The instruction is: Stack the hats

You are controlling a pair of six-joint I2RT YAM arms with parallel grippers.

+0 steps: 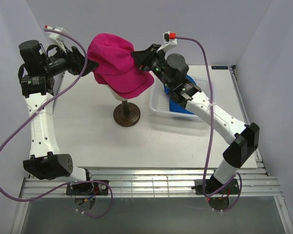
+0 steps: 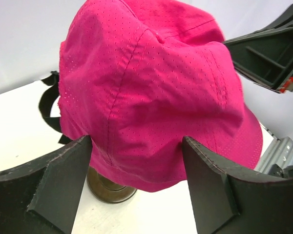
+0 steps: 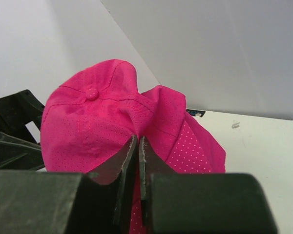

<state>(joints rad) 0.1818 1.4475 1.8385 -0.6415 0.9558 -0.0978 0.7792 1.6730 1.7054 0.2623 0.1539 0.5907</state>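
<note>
The right gripper (image 3: pixel 138 141) pinches the pink cap (image 1: pixel 112 51) over the stand (image 1: pixel 127 116); the left gripper (image 2: pixel 136 146) gapes wide at its other side.

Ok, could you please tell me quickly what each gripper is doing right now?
Left gripper: open, jaws either side of the top pink cap.
Right gripper: shut on the top pink cap.

No text, label, brand or number is legible anywhere.

Stacked magenta hats (image 1: pixel 118 61), blue hat (image 1: pixel 181 108) nearby
</note>
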